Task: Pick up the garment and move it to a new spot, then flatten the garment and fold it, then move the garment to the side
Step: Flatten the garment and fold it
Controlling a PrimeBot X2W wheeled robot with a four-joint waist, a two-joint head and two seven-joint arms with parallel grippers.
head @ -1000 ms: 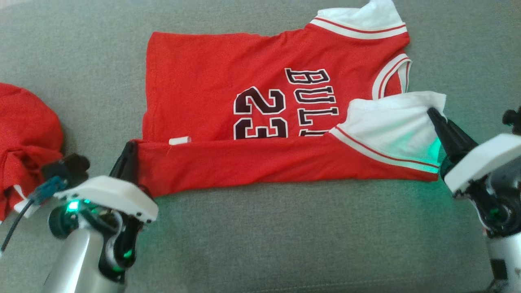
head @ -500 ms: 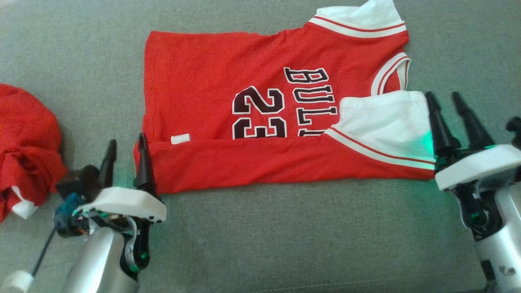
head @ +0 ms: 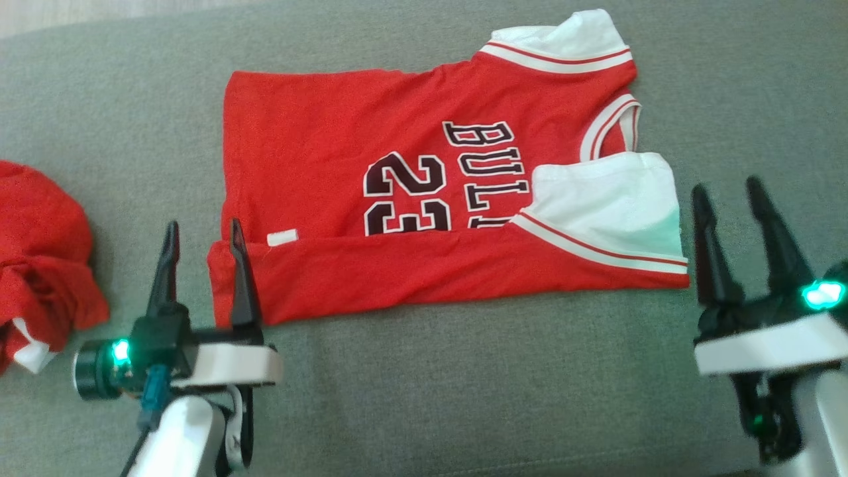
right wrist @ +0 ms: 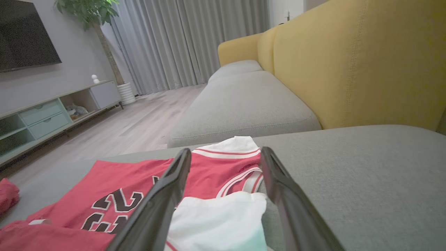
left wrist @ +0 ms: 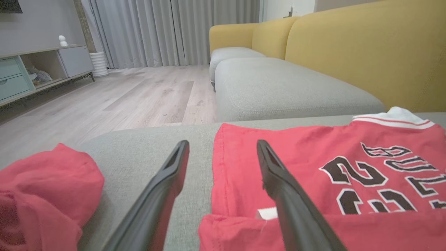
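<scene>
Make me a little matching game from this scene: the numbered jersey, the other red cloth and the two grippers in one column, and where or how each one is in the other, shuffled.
Things:
1. jersey
2. crumpled red cloth
3. left gripper
4. right gripper

Places and states:
A. open, beside the white sleeve
B. bunched up at the left end of the grey cushion
C. spread flat, near edge folded over
D. open, at the hem end of the numbered garment

Pairs: 1-C, 2-B, 3-D, 4-A
</scene>
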